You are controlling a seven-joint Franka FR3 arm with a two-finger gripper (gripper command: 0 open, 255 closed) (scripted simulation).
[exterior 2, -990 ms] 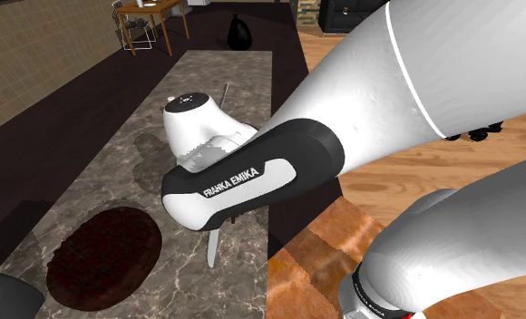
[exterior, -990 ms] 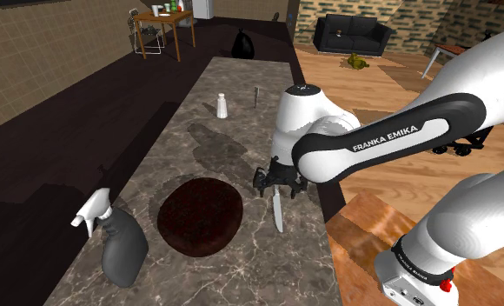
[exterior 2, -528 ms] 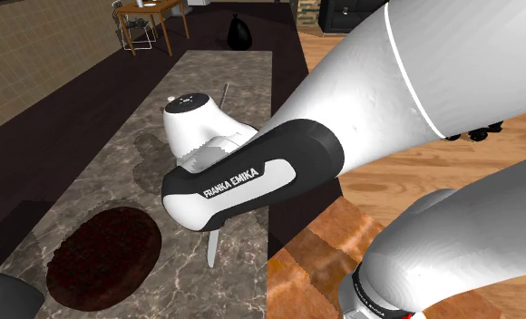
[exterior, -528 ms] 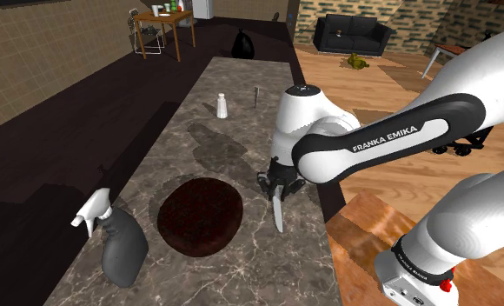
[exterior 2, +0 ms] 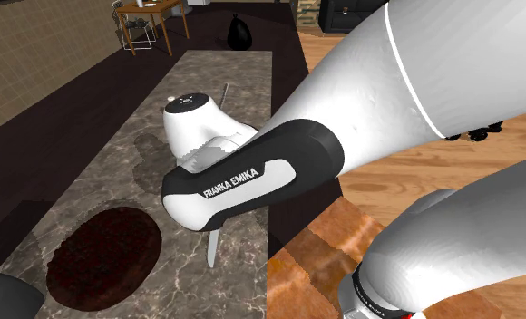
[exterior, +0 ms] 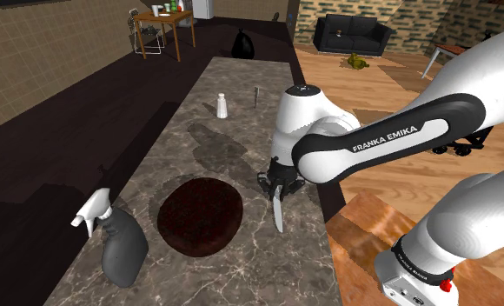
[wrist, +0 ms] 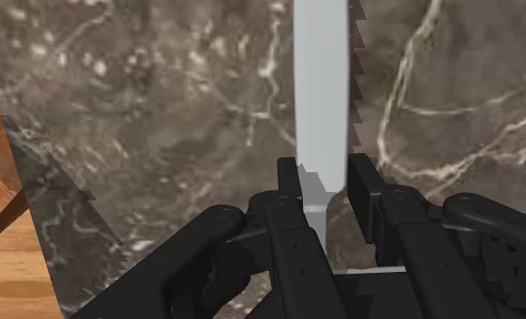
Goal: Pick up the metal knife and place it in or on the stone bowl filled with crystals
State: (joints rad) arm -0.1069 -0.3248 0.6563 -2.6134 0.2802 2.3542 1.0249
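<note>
1. Hand [wrist: 323, 177]: its two black fingers [wrist: 288, 181] are pressed against opposite sides of the knife [wrist: 323, 82], pinching it where the plain grey blade narrows toward the handle.
2. Knife relative to the hand: the blade projects straight out from between the fingertips, over the brown, white-veined marble tabletop [exterior: 242, 130].
3. Knife on the tabletop: in the shoulder view it lies close to the long edge beside the stand and roughly parallel to it. The tip points toward the tabletop's near end, and the hand is set over the far end of the knife.
4. Bowl [exterior: 200, 216]: a dark brown, shallow oval that sits just beside the knife, apart from it, toward the middle of the tabletop's width.
5. Writing: the white capitals "FRANKA EMIKA" run along the dark link of the arm [exterior: 389, 136] and are legible in both exterior views.
6. Other items: a grey spray bottle [exterior: 116, 239] stands near the tabletop's near corner, away from the stand. A small white bottle [exterior: 222, 106] stands toward the far end.
</note>
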